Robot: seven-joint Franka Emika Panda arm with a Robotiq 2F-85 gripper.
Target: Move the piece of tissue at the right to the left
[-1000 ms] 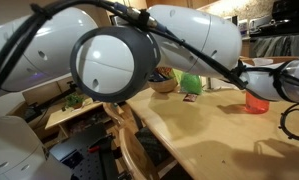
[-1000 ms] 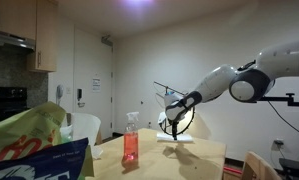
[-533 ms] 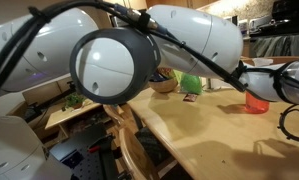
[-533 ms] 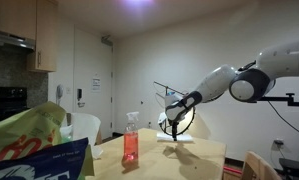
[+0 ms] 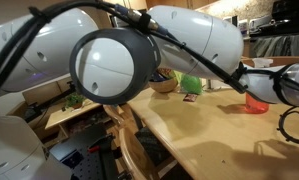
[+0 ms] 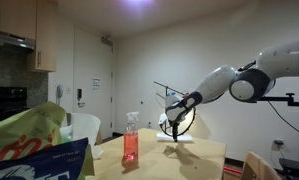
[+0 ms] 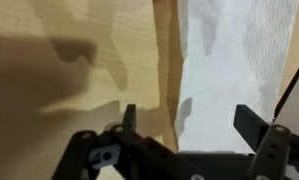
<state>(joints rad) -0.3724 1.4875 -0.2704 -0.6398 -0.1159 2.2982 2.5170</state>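
In the wrist view a white piece of tissue [image 7: 234,70] lies flat on the light wooden table [image 7: 59,60], filling the right half of the picture. My gripper [image 7: 189,125] is open, its two dark fingers hanging just above the tissue's left part, with nothing between them. In an exterior view the gripper [image 6: 172,128] hovers low over the far end of the table, and the tissue shows as a pale patch [image 6: 181,140] beneath it. In the exterior view that the arm mostly fills, gripper and tissue are hidden.
A clear spray bottle with red liquid [image 6: 130,140] stands mid-table. A snack bag [image 6: 29,140] fills the near corner. A green object [image 5: 190,83] and a bowl [image 5: 164,82] sit on the table. A black cable loop hangs from my wrist.
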